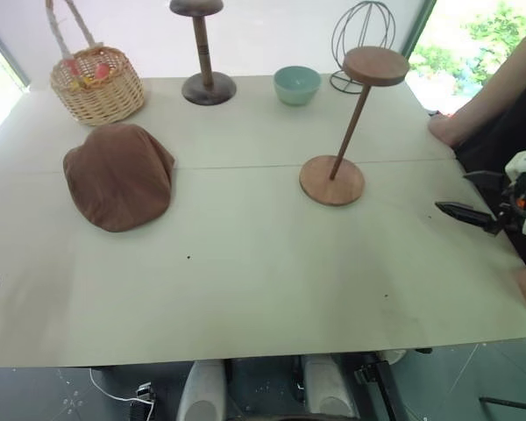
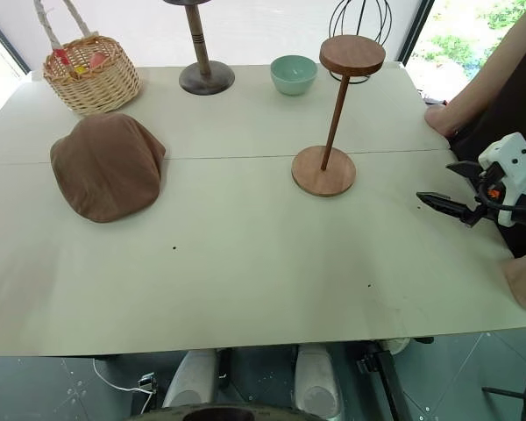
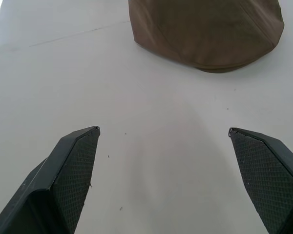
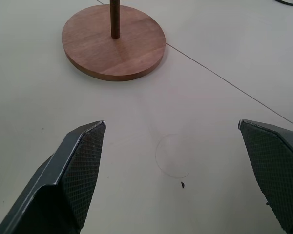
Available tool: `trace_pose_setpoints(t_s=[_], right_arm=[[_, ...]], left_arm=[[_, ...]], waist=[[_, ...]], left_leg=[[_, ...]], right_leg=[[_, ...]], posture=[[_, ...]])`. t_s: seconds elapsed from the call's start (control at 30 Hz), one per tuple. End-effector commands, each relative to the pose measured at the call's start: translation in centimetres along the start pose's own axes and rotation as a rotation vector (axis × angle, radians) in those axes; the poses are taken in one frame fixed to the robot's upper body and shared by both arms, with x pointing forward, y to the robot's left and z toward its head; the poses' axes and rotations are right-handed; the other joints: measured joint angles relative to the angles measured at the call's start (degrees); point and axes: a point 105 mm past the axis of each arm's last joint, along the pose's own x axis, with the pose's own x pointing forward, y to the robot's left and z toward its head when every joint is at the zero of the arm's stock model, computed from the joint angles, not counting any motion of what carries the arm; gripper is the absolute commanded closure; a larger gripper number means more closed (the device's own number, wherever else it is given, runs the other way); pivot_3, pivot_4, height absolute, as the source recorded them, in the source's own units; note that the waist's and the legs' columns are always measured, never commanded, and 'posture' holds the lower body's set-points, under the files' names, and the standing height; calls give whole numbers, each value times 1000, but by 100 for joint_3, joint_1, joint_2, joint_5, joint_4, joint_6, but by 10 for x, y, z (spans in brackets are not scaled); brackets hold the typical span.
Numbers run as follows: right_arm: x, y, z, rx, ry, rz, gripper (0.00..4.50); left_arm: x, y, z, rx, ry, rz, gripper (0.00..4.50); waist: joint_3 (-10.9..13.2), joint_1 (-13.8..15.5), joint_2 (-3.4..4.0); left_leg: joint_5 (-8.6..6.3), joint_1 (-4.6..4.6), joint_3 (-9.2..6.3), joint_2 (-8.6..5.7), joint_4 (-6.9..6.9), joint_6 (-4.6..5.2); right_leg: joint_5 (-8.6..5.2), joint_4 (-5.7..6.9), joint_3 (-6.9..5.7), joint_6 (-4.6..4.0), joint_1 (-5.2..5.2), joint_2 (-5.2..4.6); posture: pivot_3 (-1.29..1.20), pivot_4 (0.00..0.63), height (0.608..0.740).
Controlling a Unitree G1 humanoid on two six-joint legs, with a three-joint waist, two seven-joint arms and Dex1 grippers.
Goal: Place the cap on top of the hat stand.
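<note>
The brown flat cap (image 1: pixel 120 175) lies flat on the table (image 1: pixel 245 263), just in front of the wicker basket (image 1: pixel 97 84). Well to its right stands the hat stand (image 1: pixel 346 132), its disc bare, with the right gripper (image 1: pixel 473 197) spread wide beyond it.

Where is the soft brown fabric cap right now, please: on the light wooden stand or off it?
Off. The soft brown fabric cap lies flat on the table; the light wooden stand's disc top is bare.
</note>
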Motion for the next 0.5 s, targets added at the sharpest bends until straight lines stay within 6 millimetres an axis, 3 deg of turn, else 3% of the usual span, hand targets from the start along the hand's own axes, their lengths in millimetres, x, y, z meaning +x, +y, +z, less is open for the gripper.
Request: trace_pose_setpoints(t_s=[0.03, 0.5], right_arm=[[-7, -8, 17, -46, -51, -34, 0], [-3, -8, 25, -18, -84, -23, 0]], left_arm=[[0, 1, 5, 39, -4, 0, 58], [2, 2, 8, 21, -22, -3, 58]], waist=[[0, 1, 0], [0, 0, 0]], left_leg=[[0, 0, 0, 0, 0, 0], [7, 3, 0, 0, 1, 11]], right_leg=[[0, 0, 0, 0, 1, 0], [0, 4, 0, 0, 26, 1]], posture=[[0, 150, 728], [0, 150, 728]])
